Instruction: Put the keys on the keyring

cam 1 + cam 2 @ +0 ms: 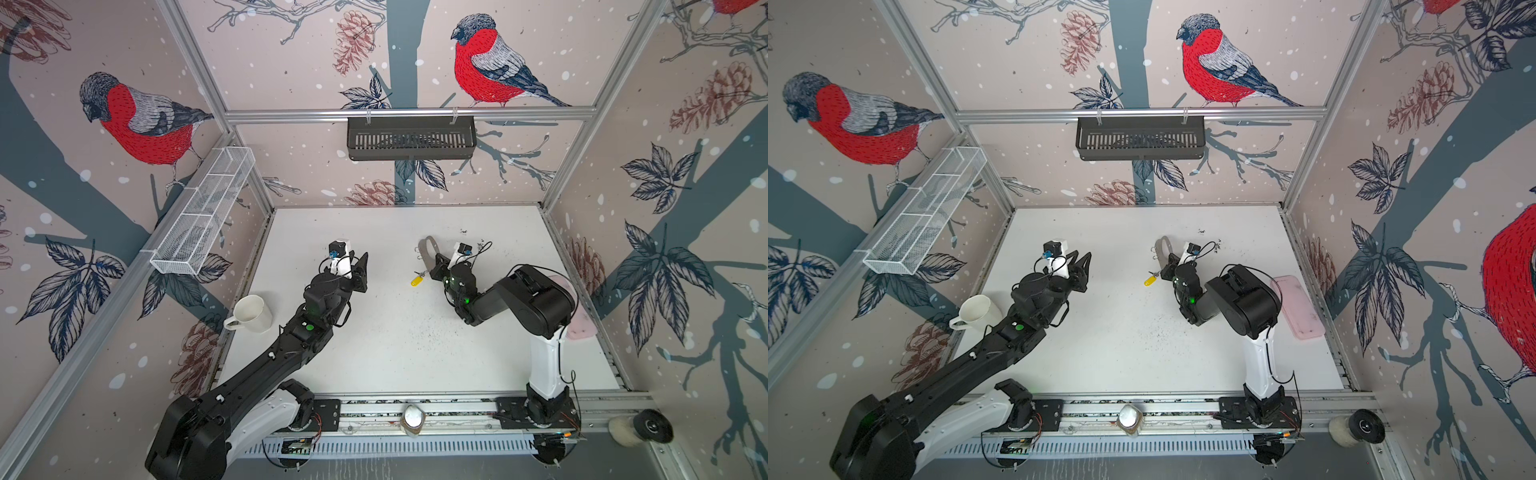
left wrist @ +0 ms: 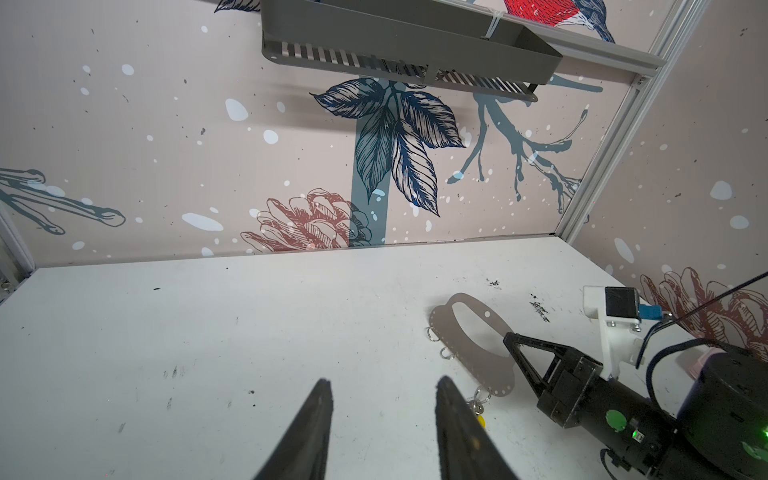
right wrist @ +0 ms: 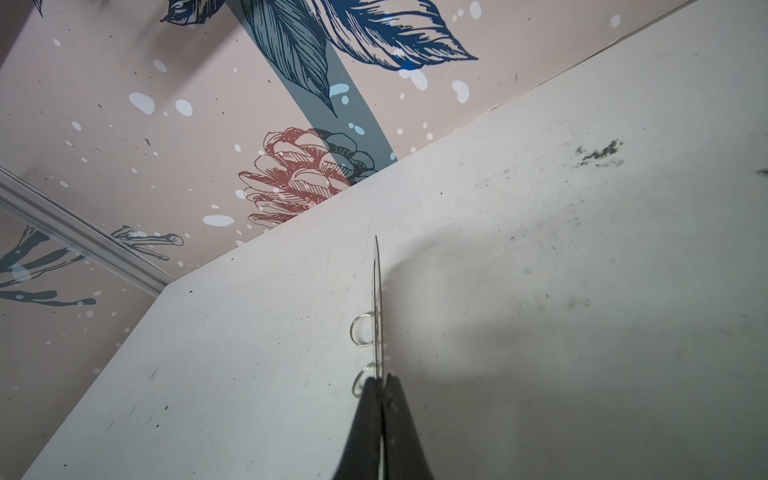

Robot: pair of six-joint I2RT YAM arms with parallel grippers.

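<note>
Apparently ring-hung keys (image 1: 417, 279), keyring (image 2: 478, 349) pincer-held (image 3: 380, 379).

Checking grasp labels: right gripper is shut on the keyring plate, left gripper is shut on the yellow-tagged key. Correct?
Half right. The right gripper is shut on the edge of the keyring, as the right wrist view shows. The left gripper is open and holds nothing; in the left wrist view the yellow-tagged key hangs from a ring on the keyring.
</note>
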